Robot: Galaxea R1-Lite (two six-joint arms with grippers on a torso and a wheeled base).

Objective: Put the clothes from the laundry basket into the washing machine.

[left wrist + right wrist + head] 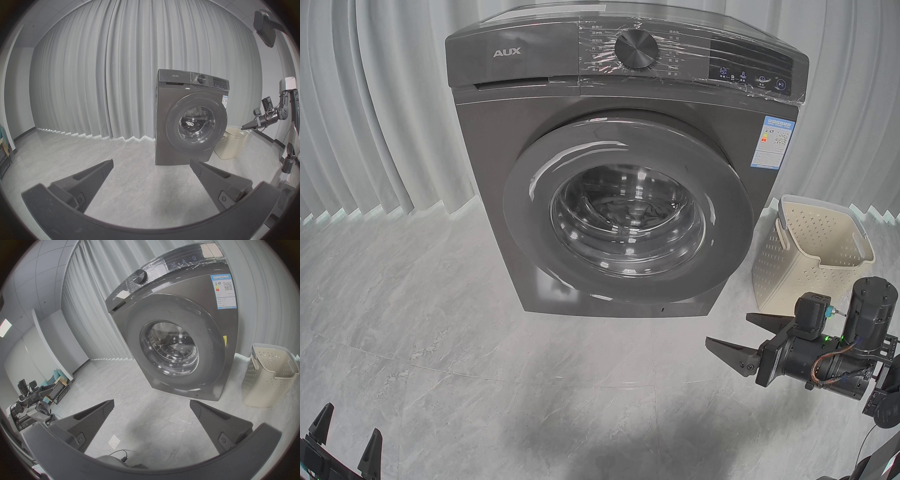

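Dimly, clothes (pixel 634 215) behind washing machine door (pixel 526 201); left end effector (pixel 350 422), right end effector (pixel 729 330) released.

Demo/test rm: full-height curtains (pixel 93 78), tile floor (pixel 425 300), washing machine (pixel 625 187) w/ film-wrapped panel (pixel 675 56).

The washing machine (pixel 612 187) stands on the floor (pixel 444 325) in front of the curtain (pixel 369 125). The laundry basket (pixel 819 262) sits on the floor just beside the machine, on its right. The right claw (pixel 728 330) hangs in front of the basket, near it. The left claw (pixel 351 420) is low on the left, well apart from the machine.
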